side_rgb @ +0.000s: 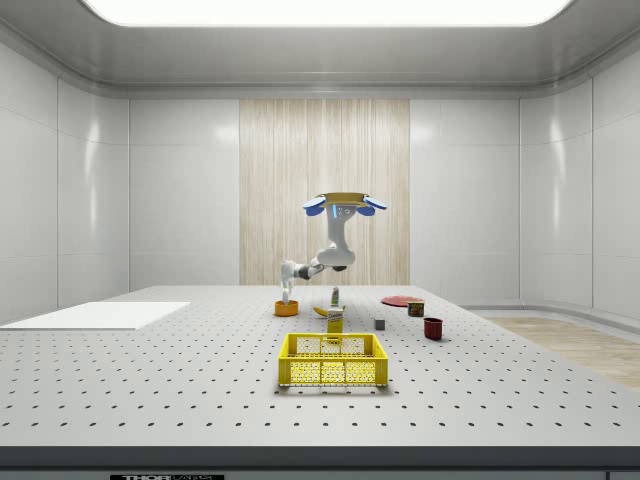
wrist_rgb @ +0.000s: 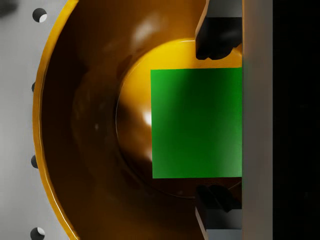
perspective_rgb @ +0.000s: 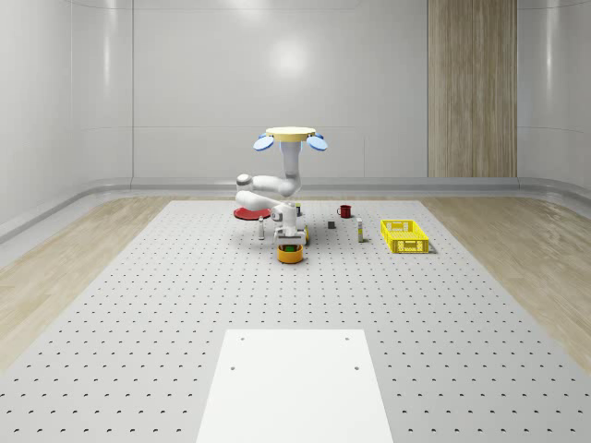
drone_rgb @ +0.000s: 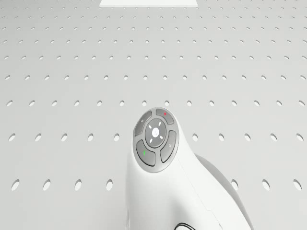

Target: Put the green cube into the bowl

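The green cube [wrist_rgb: 196, 122] lies in the orange bowl [wrist_rgb: 75, 150], over its yellow bottom. My gripper [wrist_rgb: 216, 122] hangs straight above it, reaching into the bowl. One dark fingertip [wrist_rgb: 215, 42] stands off each of two opposite sides of the cube, with a thin strip of bowl showing in both gaps, so the gripper is open. In the whole-scene view the bowl [perspective_rgb: 290, 255] sits on the perforated table with the cube [perspective_rgb: 290, 247] inside and the gripper [perspective_rgb: 289, 237] just above the rim. The drone [perspective_rgb: 290, 138] hovers behind and above the bowl, with its arm bent down to it.
A yellow crate [perspective_rgb: 404, 236] stands to the whole-scene view's right. A red mug [perspective_rgb: 344, 211], a small dark block [perspective_rgb: 331, 224] and a bottle [perspective_rgb: 359, 231] are to the left of it, and a red plate [perspective_rgb: 249, 214] lies behind the arm. A white sheet [perspective_rgb: 295, 383] covers the near table.
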